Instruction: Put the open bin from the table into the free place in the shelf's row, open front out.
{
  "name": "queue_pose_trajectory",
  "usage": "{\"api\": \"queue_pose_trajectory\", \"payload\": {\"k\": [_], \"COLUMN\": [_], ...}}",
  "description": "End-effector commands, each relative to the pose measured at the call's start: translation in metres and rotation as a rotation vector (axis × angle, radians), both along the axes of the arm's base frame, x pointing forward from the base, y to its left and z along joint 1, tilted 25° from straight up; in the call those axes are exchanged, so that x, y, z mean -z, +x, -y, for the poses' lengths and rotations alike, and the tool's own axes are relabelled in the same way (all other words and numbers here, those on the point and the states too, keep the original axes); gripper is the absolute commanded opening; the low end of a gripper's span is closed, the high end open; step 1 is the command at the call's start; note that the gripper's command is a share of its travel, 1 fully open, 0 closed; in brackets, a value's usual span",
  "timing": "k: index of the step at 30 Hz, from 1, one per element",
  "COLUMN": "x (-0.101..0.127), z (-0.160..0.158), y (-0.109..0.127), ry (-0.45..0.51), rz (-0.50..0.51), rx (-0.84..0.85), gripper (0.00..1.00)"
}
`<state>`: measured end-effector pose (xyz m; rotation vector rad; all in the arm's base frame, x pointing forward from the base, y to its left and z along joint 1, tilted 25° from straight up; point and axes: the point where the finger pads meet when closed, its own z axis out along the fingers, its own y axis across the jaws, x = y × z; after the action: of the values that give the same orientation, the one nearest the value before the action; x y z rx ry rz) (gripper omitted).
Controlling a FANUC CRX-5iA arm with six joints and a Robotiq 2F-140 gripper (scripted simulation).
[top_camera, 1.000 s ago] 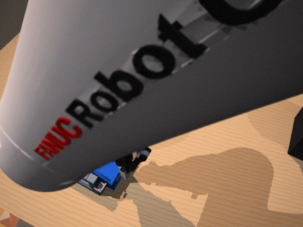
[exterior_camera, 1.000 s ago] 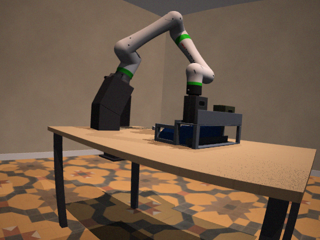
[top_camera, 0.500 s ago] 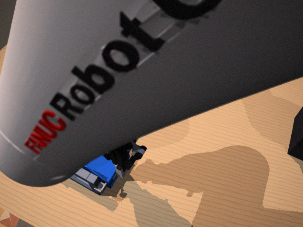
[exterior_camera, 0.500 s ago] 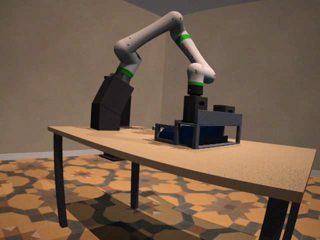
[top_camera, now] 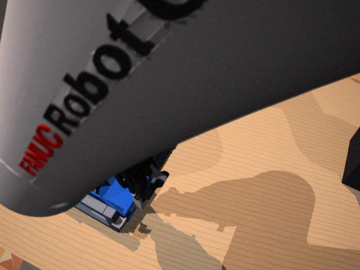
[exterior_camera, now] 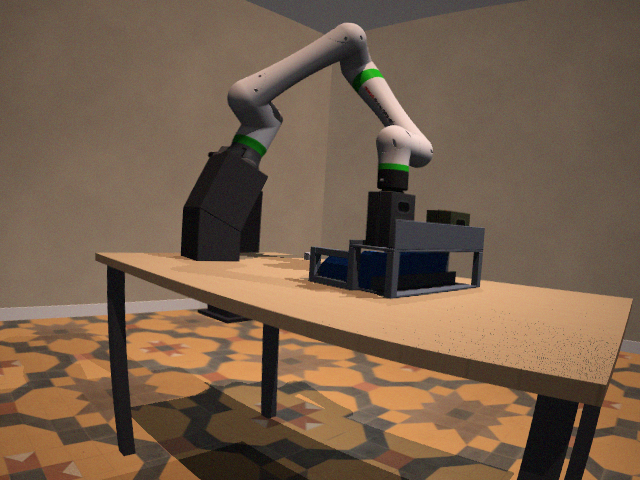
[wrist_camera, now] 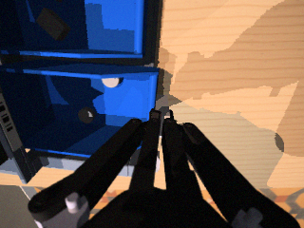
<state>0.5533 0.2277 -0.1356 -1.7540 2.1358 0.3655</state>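
top: above, downward, near arm | exterior: table side, farther | wrist: close, downward | all share blue bins

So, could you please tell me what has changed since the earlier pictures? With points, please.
The forearm [top_camera: 174, 87] [exterior_camera: 395, 108] has shifted slightly toward the left of the top view. No grasp or release is visible; the fingers [top_camera: 140, 203] are shut on nothing. The rack [top_camera: 95, 203] [exterior_camera: 391, 273] [wrist_camera: 18, 163] looks unmoved.
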Motion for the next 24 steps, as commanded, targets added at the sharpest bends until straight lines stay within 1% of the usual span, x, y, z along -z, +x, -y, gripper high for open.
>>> {"api": "queue_pose_trajectory", "payload": {"k": [1,24], "x": [-0.0002,-0.0004], "z": [0.0007,0.0027], "y": [0.0029,0.0126], "ry": [0.0,0.0], "rz": [0.0,0.0], "rx": [0.0,0.0], "gripper": [0.0,0.0]}}
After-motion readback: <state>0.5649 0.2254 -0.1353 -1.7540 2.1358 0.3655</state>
